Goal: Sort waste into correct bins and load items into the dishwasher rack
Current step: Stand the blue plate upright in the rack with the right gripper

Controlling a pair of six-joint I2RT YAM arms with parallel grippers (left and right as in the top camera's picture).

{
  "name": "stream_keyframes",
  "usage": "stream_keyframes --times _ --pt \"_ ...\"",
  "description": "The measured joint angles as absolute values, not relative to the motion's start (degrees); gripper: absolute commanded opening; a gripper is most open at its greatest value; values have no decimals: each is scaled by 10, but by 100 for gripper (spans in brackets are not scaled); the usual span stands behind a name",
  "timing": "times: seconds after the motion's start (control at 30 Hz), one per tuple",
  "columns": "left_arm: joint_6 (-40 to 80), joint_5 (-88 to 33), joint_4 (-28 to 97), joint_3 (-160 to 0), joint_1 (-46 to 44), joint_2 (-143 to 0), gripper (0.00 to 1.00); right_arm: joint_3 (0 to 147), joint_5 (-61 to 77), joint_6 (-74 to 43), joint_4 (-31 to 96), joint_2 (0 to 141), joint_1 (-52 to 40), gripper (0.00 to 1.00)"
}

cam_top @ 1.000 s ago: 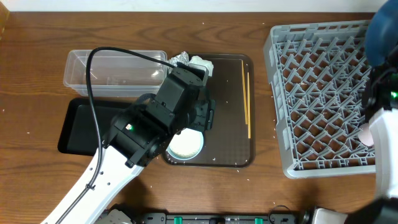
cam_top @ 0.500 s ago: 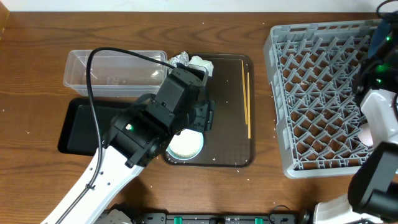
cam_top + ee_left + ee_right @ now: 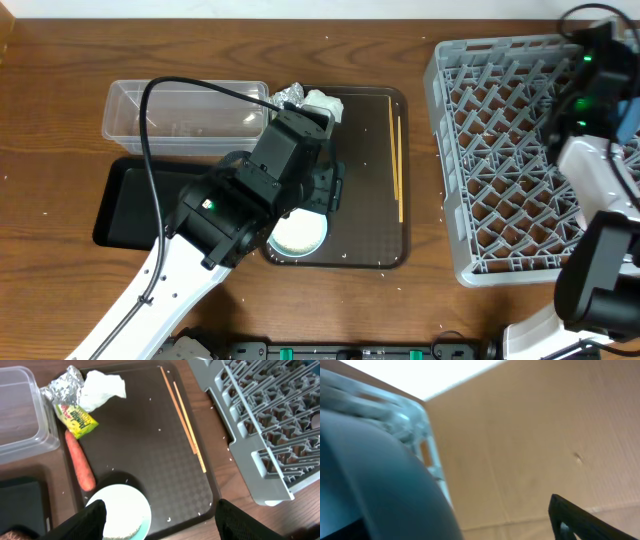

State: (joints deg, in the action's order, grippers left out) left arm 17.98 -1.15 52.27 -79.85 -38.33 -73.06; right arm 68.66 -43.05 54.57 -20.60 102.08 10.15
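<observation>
Your dark blue plate (image 3: 370, 485) is at the right edge of the rack (image 3: 500, 150), huge in the right wrist view. Your right gripper (image 3: 612, 100) is spread, not pinching it. Left gripper (image 3: 162, 522) hangs part open over the white bowl (image 3: 122, 510) on the brown tray (image 3: 150, 445).

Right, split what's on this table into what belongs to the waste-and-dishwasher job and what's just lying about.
Belongs to the job:
crumpled foil, white tissue, yellow-green wrapper, carrot, white bowl, chopsticks, clear tub, black tray, dishwasher rack.

Just lying about:
brown serving tray under the items, wooden table, black cable on the left arm.
</observation>
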Motion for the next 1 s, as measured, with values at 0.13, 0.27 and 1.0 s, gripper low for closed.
stream_keyframes --times 0.13,0.27,1.0 --pt "180 -11 535 -799 -383 -731 70 687 -429 544 -198 1021 63 99" --pt "180 -11 542 -799 -383 -731 70 687 -434 525 -196 1021 43 99" --pt "180 -11 529 -799 -383 -731 71 691 -407 279 51 969 -140 99"
